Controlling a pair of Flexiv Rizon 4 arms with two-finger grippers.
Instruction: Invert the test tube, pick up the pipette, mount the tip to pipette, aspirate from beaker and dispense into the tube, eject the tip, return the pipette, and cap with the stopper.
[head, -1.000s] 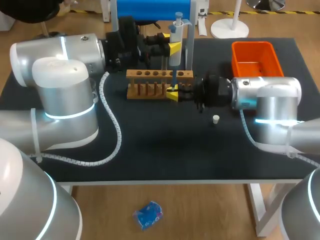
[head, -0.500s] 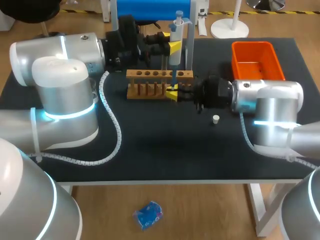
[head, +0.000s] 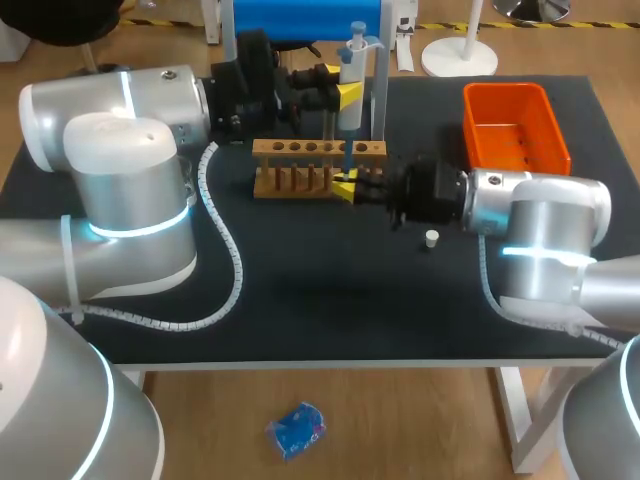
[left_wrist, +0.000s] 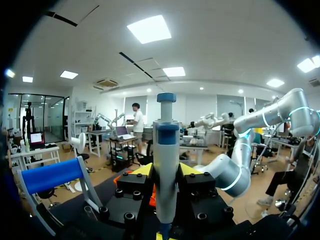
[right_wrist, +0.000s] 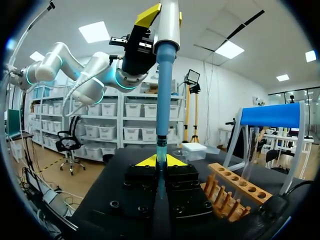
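Starting at the left, you'll see the left arm coming in over the black table, with the left gripper behind the wooden rack. Its 2 fingers are clamped from both sides on the body of the pipette, which stands upright. Your left wrist view shows the same grip, with the pipette squeezed between the finger blocks and its plunger knob on top. The pipette's blue shaft runs straight down past the rack's right end. Just below, the right gripper sits at the rack's front right corner. Its 2 yellow tips are pinched almost together on the clear pipette tip, held upright where the blue shaft meets its top, though you can barely make it out. Further right, the white stopper lies on the table, near the right arm and apart from the rack. An orange bin stands at the far right.
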